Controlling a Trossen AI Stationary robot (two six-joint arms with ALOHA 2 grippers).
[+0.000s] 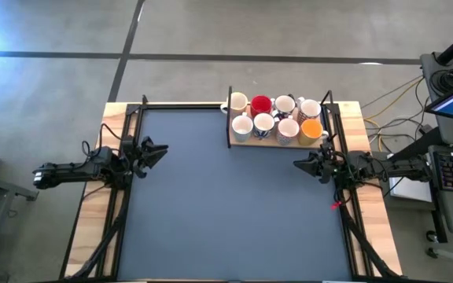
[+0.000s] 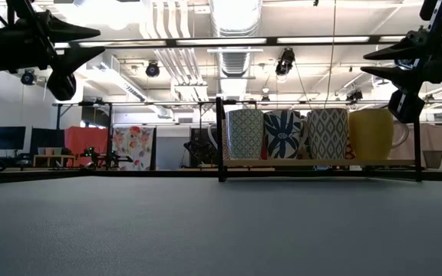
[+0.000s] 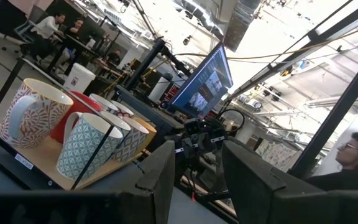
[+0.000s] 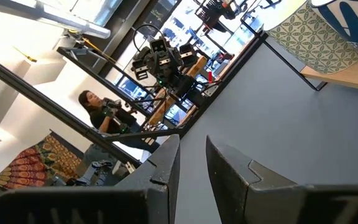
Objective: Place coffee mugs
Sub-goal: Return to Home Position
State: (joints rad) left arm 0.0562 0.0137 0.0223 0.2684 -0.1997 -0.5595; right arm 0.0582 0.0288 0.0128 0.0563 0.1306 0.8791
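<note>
Eight mugs (image 1: 278, 118) are sitting on the shelf (image 1: 229, 130). The right end effector (image 1: 297, 164) is hovering near the shelf's front right corner. The left end effector (image 1: 162, 152) is waiting well apart, leftward. Both are gaping empty, fingers apart.

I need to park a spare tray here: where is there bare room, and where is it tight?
The mat is bare across its middle and near side, between the left gripper and the right gripper, and at the far left beside the shelf. Only the shelf is crowded: eight mugs fill it.
</note>
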